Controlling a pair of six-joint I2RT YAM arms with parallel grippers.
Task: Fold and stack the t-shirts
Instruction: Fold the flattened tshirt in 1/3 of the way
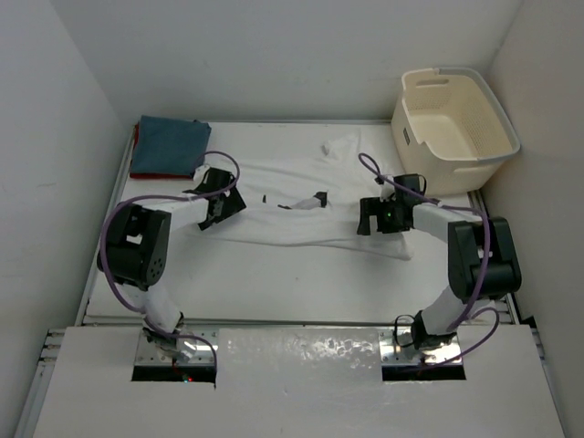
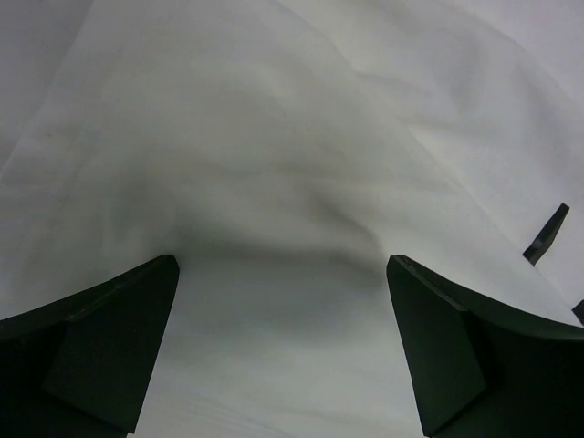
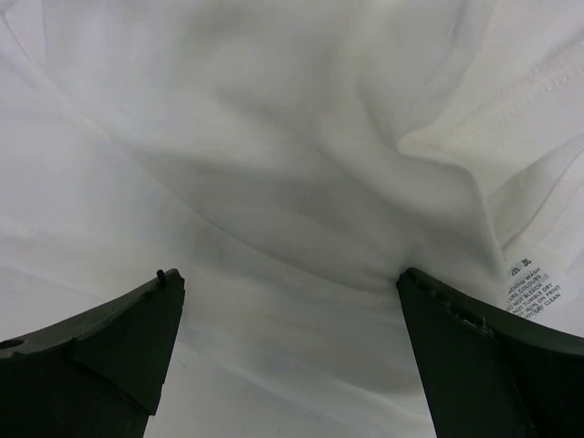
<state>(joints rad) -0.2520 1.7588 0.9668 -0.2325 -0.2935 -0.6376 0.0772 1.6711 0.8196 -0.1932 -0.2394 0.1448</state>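
The white t-shirt (image 1: 310,228) lies spread and rumpled across the middle of the surface (image 1: 274,292). The left claw (image 2: 281,265) hangs at its left end and the right claw (image 3: 289,274) at its right end. Both claws stand with fingers wide apart over the cloth, clamped on nothing. A care label (image 3: 534,292) shows at the right edge of the right wrist view. At upper left, the folded blue-grey t-shirt (image 1: 171,144) rests on the red t-shirt (image 1: 151,173). The cream basket (image 1: 456,119) sits at upper right.

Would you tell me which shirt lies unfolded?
The white shirt, spread out flat; the blue-grey shirt and red shirt sit folded, stacked far left.
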